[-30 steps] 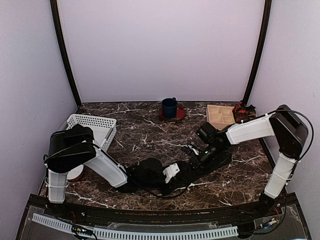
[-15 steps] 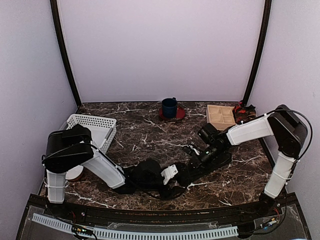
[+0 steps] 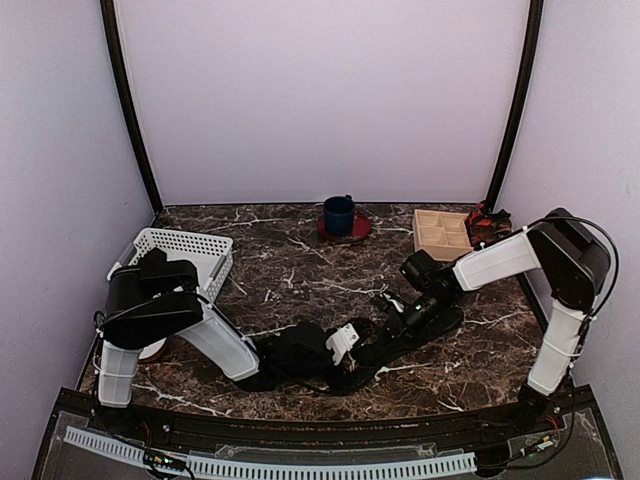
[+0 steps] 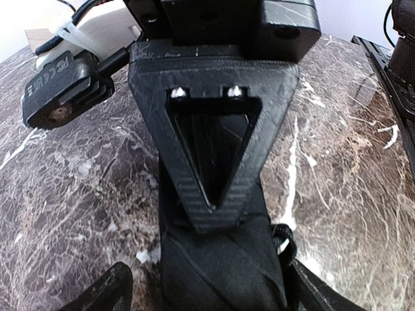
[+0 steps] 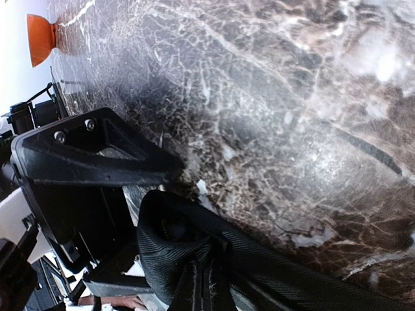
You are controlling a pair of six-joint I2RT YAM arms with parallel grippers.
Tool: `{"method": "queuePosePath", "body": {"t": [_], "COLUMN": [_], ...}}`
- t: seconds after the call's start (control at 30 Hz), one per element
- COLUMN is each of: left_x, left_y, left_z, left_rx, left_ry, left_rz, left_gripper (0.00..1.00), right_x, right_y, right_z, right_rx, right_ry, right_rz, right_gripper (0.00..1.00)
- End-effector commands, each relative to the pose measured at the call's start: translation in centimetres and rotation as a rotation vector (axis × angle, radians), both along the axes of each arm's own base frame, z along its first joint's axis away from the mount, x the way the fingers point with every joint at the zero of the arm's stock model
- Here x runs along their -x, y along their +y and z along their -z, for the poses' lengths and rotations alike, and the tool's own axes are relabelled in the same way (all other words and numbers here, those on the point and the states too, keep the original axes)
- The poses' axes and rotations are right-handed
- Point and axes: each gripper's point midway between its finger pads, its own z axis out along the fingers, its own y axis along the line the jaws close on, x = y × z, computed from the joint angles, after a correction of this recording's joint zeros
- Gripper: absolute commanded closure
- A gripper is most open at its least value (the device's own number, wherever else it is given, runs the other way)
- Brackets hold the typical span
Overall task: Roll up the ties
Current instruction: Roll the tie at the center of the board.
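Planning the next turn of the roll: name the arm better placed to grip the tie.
Left, probably: the left fingers stand open on either side of the tie, free to close, while the right fingers are shut on it.

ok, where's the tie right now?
Top view: the tie lies across the front centre of the table, reaching toward the right side, well in front of the mug.
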Motion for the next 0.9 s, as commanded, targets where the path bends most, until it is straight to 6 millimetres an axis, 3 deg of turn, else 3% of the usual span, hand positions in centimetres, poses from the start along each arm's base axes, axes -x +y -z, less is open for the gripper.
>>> {"method": "queuePosePath", "body": {"t": [0.0, 0.13, 0.27, 0.4, 0.53, 0.77, 0.87], "left_x": [0.1, 0.2, 0.7, 1.8, 3.2, 3.4, 3.3], "left_y": [0.3, -0.1, 1.5, 4.1, 5.7, 5.6, 5.2], "left_z": [3.4, 3.9, 5.2, 5.8, 6.6, 6.8, 6.9], "left_rx": [-0.090, -0.107, -0.186, -0.256, -0.316, -0.320, -0.317], "left_ry": [0.045, 0.061, 0.088, 0.081, 0.077, 0.096, 0.109], "left_rz": [-0.022, -0.010, -0.018, 0.010, 0.082, 0.085, 0.079], "left_gripper": [0.23, 0.40, 0.60, 0.63, 0.65, 0.65, 0.65], "right_x": [0.4, 0.4, 0.3, 1.0, 1.8, 1.2, 1.7], "right_y": [-1.6, -1.8, -1.4, -0.5, 0.3, 1.5, 2.2], "right_z": [2.4, 2.6, 2.0, 0.9, -1.1, -4.2, -4.0], "right_rx": [0.085, 0.091, 0.063, -0.003, -0.061, -0.105, -0.089], "right_ry": [-0.001, 0.003, 0.001, 0.027, 0.047, 0.011, 0.017], "right_rz": [0.005, 0.009, 0.015, 0.034, 0.055, 0.032, -0.001], "right_gripper": [1.00, 1.00, 1.00, 0.99, 0.75, 0.55, 0.54]}}
